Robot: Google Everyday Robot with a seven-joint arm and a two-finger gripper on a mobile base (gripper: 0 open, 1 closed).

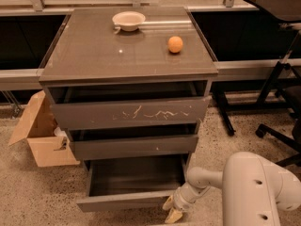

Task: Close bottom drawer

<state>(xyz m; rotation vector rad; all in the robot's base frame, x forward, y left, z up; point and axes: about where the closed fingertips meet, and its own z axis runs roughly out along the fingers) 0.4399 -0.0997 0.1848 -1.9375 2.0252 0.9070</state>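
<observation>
Grey bottom drawer pulled out, end effector at its front right corner, apparently spread apart, speckled floor beside.

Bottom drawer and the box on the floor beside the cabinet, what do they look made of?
The bottom drawer looks like grey-brown laminated board, matte and flat-fronted; it could be painted metal. The box looks like plain brown cardboard, with bent open flaps. The gripper sits at the drawer's front right corner.

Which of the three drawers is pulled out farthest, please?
The bottom drawer: its plain front juts well past the top drawer and middle drawer; the tool is by its right corner.
</observation>
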